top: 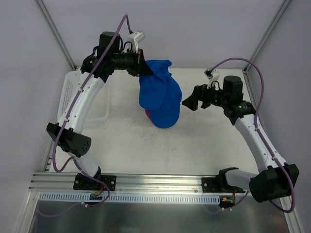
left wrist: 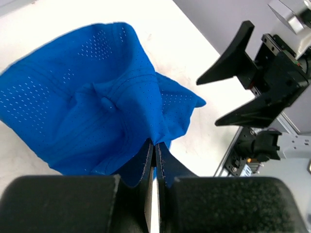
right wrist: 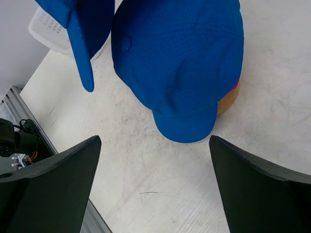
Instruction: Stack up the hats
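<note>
My left gripper (top: 142, 65) is shut on the fabric of a bright blue hat (top: 154, 76), which hangs crumpled from it above the back of the table; the wrist view shows the pinch (left wrist: 156, 145) and the hat (left wrist: 82, 107). A second blue hat (top: 166, 110) sits on a tan hat, with a sliver of pink hat (right wrist: 237, 86) under it. In the right wrist view the held hat (right wrist: 82, 29) hangs up and left of the stacked hat (right wrist: 180, 63), apart from it. My right gripper (top: 188, 103) is open and empty, right of the stack.
A white slatted basket (top: 73, 92) stands at the left edge, also in the right wrist view (right wrist: 46, 26). An aluminium rail (top: 155, 182) runs along the near edge. Grey walls enclose the back and sides.
</note>
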